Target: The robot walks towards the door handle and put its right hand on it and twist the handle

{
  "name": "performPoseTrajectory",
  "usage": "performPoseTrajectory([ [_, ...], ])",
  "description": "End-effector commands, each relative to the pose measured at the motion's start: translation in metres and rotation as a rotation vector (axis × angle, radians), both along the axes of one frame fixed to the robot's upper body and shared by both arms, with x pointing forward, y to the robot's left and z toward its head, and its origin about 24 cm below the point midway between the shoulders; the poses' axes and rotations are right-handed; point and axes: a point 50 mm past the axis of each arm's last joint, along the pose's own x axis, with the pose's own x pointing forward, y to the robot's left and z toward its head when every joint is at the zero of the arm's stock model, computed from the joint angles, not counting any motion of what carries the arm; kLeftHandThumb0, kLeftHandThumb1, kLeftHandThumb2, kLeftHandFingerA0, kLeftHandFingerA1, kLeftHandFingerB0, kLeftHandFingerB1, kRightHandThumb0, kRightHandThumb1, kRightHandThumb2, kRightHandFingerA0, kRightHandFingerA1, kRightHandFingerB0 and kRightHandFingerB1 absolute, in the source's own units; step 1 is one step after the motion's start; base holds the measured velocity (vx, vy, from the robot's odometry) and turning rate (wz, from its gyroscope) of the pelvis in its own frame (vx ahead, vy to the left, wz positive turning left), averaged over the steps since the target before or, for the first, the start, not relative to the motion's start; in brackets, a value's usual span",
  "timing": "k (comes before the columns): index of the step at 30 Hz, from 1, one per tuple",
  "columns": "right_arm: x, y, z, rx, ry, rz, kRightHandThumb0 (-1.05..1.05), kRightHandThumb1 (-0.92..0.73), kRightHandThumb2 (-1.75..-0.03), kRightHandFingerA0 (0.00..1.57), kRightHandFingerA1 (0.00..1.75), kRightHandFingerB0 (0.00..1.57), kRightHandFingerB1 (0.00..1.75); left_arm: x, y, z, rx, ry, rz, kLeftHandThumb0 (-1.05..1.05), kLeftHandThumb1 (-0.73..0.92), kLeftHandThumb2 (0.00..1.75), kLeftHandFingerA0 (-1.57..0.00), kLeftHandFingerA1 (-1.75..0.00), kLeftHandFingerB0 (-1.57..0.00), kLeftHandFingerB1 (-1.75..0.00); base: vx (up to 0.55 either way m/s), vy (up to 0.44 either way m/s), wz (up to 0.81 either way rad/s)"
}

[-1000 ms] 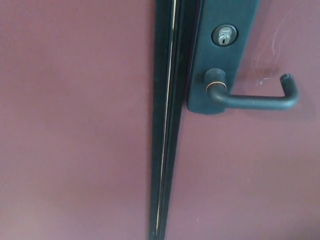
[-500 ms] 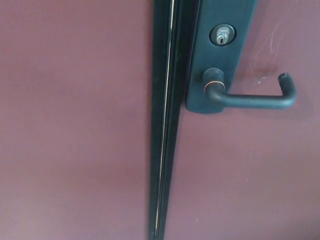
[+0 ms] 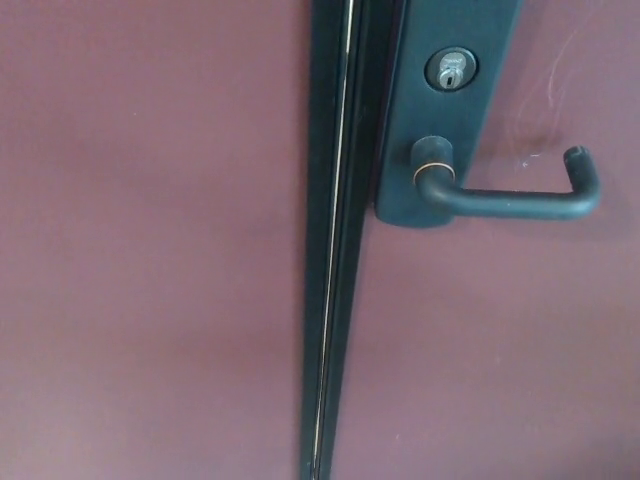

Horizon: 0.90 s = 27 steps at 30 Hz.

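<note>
The camera has shifted slightly; nothing in view has moved. No robot hand is seen. Mounted near the maroon door's (image 3: 150,250) edge, the rigid, smooth door handle (image 3: 510,203) is best gripped mid-lever, toward its hooked end.

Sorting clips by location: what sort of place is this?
Probably a doorway inside a building, seen close up: a maroon double door with a dark centre seam, a black lever handle and a keyed lock cylinder above it. Nothing else of the room shows.
</note>
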Motion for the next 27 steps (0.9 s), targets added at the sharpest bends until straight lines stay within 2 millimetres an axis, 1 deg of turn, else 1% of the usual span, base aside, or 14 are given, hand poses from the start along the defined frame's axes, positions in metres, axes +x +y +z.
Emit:
performPoseTrajectory([
  [1,-0.002,0.002,-0.005,-0.02,0.035,0.008,-0.25,-0.62,-0.58,0.41,0.39,0.37,0.36,0.0,0.001,0.001,-0.012,0.008,-0.017,-0.34,0.39,0.66,-0.56,-0.55,-0.45,-0.48,0.0,0.0,0.0],
  [2,-0.001,0.002,-0.005,-0.019,0.033,0.009,-0.25,-0.62,-0.58,0.4,0.39,0.38,0.37,0.001,0.002,0.001,-0.01,0.006,-0.016,-0.26,0.47,0.54,-0.6,-0.48,-0.49,-0.41,0.0,0.0,0.0],
  [4,0.0,0.003,-0.006,-0.018,0.032,0.012,-0.25,-0.62,-0.58,0.4,0.39,0.38,0.37,0.003,0.002,0.002,-0.005,0.002,-0.017,-0.26,0.47,0.54,-0.6,-0.48,-0.49,-0.41,0.0,0.0,0.0],
  [5,0.0,0.003,-0.005,-0.018,0.031,0.013,-0.32,-0.58,-0.66,0.38,0.43,0.37,0.42,0.003,0.001,0.002,-0.004,0.002,-0.019,-0.26,0.47,0.54,-0.6,-0.48,-0.49,-0.41,0.0,0.0,0.0],
  [11,-0.001,0.002,-0.006,-0.017,0.034,0.015,-0.32,-0.58,-0.66,0.38,0.43,0.37,0.42,0.003,0.0,0.001,-0.007,0.006,-0.019,-0.26,0.47,0.54,-0.6,-0.48,-0.49,-0.41,0.0,0.0,0.0],
  [12,-0.004,0.004,-0.009,-0.015,0.051,0.021,-0.32,-0.58,-0.66,0.38,0.43,0.37,0.42,0.004,0.0,0.002,-0.013,-0.001,-0.023,-0.36,0.39,0.67,-0.56,-0.55,-0.44,-0.48,0.0,0.0,0.0],
  [14,-0.004,0.004,-0.009,-0.015,0.05,0.021,-0.32,-0.58,-0.66,0.38,0.43,0.37,0.42,0.004,0.0,0.002,-0.013,-0.001,-0.023,-0.36,0.39,0.67,-0.56,-0.55,-0.44,-0.48,0.0,0.0,0.0],
  [16,-0.004,0.006,-0.015,-0.015,0.082,0.033,-0.32,-0.58,-0.66,0.38,0.43,0.38,0.42,0.006,0.0,0.002,-0.019,-0.012,-0.021,-0.36,0.39,0.67,-0.56,-0.55,-0.44,-0.48,0.0,0.0,0.0],
  [19,-0.003,0.006,-0.016,-0.017,0.082,0.034,-0.32,-0.58,-0.66,0.38,0.43,0.38,0.42,0.006,0.0,0.002,-0.019,-0.012,-0.021,-0.36,0.39,0.67,-0.56,-0.55,-0.44,-0.48,0.0,0.0,0.0],
  [20,-0.002,0.006,-0.017,-0.022,0.088,0.042,-0.32,-0.58,-0.66,0.38,0.43,0.38,0.42,0.01,0.001,0.003,-0.009,-0.017,-0.035,-0.28,0.47,0.54,-0.61,-0.48,-0.49,-0.4,0.0,0.0,0.0],
  [22,-0.002,0.006,-0.017,-0.023,0.087,0.042,-0.32,-0.58,-0.66,0.38,0.43,0.38,0.42,0.01,0.001,0.004,-0.009,-0.017,-0.035,-0.28,0.47,0.54,-0.61,-0.48,-0.49,-0.4,0.0,0.0,0.0],
  [23,-0.003,0.006,-0.017,-0.024,0.09,0.045,-0.33,-0.58,-0.66,0.38,0.43,0.38,0.42,0.01,0.001,0.003,-0.009,-0.016,-0.032,-0.36,0.39,0.67,-0.56,-0.55,-0.44,-0.48,0.0,0.0,0.0],
  [27,-0.002,0.005,-0.017,-0.028,0.094,0.048,-0.33,-0.58,-0.66,0.38,0.43,0.38,0.42,0.011,0.001,0.004,-0.007,-0.014,-0.034,-0.36,0.39,0.67,-0.56,-0.55,-0.44,-0.48,0.01,-0.054,0.13],
])
